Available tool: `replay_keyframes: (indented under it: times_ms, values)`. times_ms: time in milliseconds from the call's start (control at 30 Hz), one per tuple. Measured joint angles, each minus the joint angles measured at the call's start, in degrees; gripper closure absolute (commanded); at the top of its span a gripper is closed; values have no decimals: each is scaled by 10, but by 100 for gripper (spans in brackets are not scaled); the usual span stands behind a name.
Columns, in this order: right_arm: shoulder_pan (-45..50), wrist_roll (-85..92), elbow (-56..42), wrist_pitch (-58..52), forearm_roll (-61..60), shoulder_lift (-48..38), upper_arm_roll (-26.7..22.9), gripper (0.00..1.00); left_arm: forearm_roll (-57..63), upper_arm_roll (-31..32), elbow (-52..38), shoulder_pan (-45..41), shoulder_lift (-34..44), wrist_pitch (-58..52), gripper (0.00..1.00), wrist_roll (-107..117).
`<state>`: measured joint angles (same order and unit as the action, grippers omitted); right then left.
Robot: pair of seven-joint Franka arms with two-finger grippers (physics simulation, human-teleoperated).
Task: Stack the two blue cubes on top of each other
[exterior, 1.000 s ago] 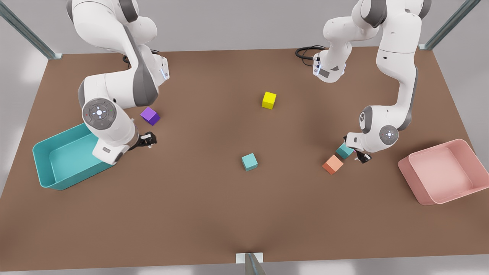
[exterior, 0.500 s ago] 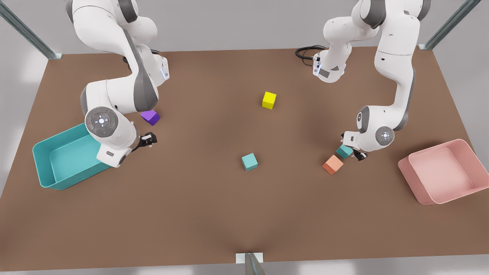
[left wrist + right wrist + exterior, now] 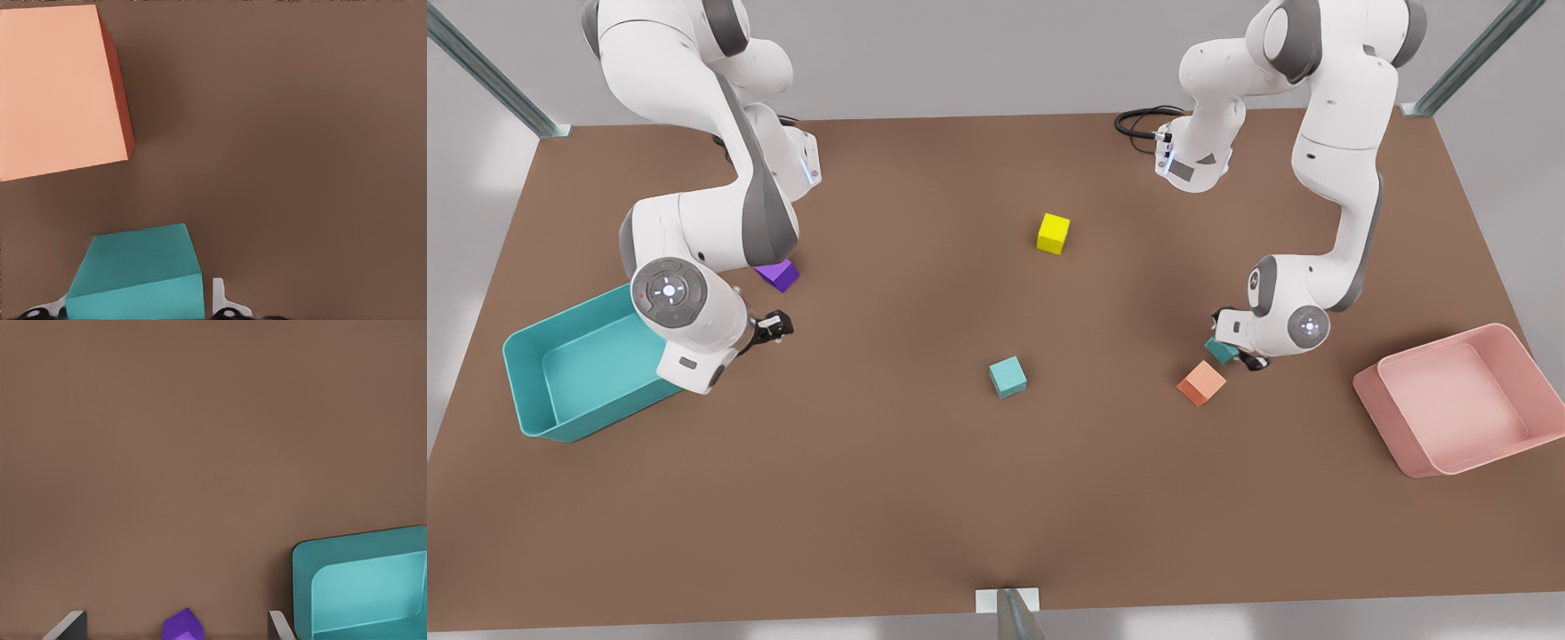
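cubes scattered on brown table [image 3: 925,498], teal one gripped at the front view's right

largest first: pink bin [image 3: 1449,404] at the front view's right edge, teal bin [image 3: 534,391] at its left edge. between them, yellow cube [image 3: 1053,233] toward the back, free blue cube [image 3: 1008,376] lying flat near the middle, well apart from the rest. orange cube [image 3: 1201,383] just beside the held blue cube [image 3: 1219,349], close enough to crowd it. purple cube [image 3: 780,274] half hidden behind the elbow of the arm by the teal bin. left gripper [image 3: 1234,348] low over the table, wrist bent down, fingers [image 3: 219,300] closed on either side of the held blue cube. right gripper [image 3: 772,327] waiting high beside the teal bin, fingers [image 3: 70,625] spread wide, nothing between them.
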<state>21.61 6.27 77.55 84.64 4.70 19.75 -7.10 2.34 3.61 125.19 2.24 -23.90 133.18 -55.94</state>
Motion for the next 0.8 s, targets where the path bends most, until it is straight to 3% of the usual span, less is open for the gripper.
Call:
replay_keyframes:
  times_ms: [167, 300, 433, 633, 800]
  values:
    - [-1, 3, 0, 0, 0, 0, 0, 0, 4, 0, -45, -2, 24, -30, 63, 22]
    - [-4, 4, 0, 0, -1, 1, 0, 0, 28, 27, -295, -39, 23, -225, 62, 60]
    - [-4, 6, 0, 0, -2, 1, 0, 0, 27, 106, -516, -166, -114, -362, 62, 157]
    - [-4, 7, -1, 1, 2, 0, -1, 0, 6, 158, -605, -225, -233, -343, 60, 349]
    - [-1, 5, -1, 0, 3, 0, -1, 0, 4, 140, -699, -282, -318, -285, 60, 492]
